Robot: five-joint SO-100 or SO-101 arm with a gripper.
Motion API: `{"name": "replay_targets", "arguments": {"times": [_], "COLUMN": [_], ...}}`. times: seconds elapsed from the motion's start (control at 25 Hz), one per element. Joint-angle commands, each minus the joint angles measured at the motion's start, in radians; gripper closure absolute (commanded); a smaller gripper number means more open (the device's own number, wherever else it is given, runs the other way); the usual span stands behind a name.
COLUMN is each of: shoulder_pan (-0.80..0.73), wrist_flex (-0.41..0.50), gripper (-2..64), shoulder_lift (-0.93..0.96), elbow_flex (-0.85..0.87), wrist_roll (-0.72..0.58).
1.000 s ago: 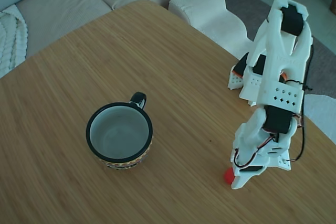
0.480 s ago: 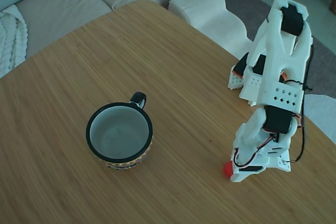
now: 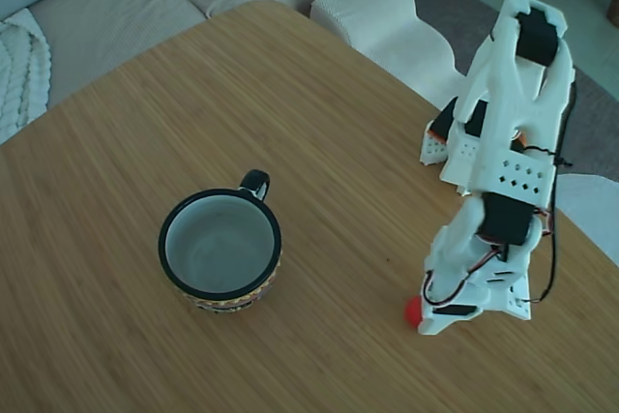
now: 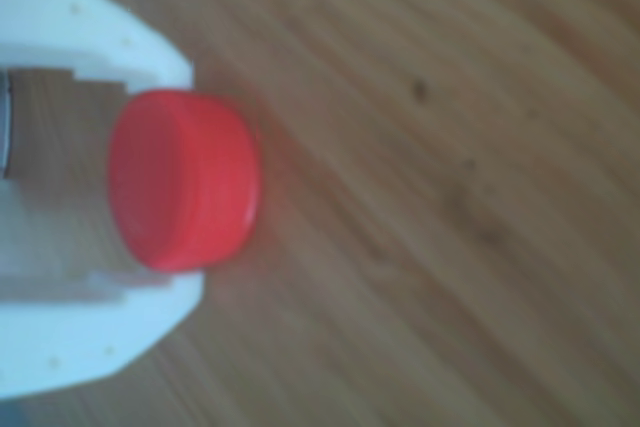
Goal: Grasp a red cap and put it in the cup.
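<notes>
The fixed view takes in part of the wooden bench (image 3: pixel 145 123): the cup (image 3: pixel 221 250) stands left of centre, mouth up and holding nothing, its small black handle pointing away toward the far edge, while the white arm (image 3: pixel 508 123) folds down at the right with its jaws (image 3: pixel 426 318) low at the bench surface. From there the red cap (image 3: pixel 413 311) is only a small red spot peeking out at the left tip of the jaws, well apart from the cup. The close other view shows what that one cannot — the red cap (image 4: pixel 185 180) sits between the two white fingers (image 4: pixel 90 37) of the jaws (image 4: pixel 170 172), one above it and one below (as that picture lies), both pressed against its rim. The jaws are closed on the cap, its outer half jutting past the fingertips over the wood grain.
</notes>
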Motion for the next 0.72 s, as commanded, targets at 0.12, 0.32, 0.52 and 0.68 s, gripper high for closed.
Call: {"name": "replay_targets", "arguments": {"times": [0.12,0.32,0.52,0.68], "shoulder_pan": [0.04,0.1,0.21,0.291], "wrist_flex": [0.081,0.155,0.276,0.367], "gripper": [48.2,48.2,48.2,48.1], "shoulder_lift": [0.06,0.213,0.367,0.457], "elbow_flex": [-0.11,-0.114,-0.161,-0.216], "wrist_roll": [0.003,0.0,-0.006,-0.008]}}
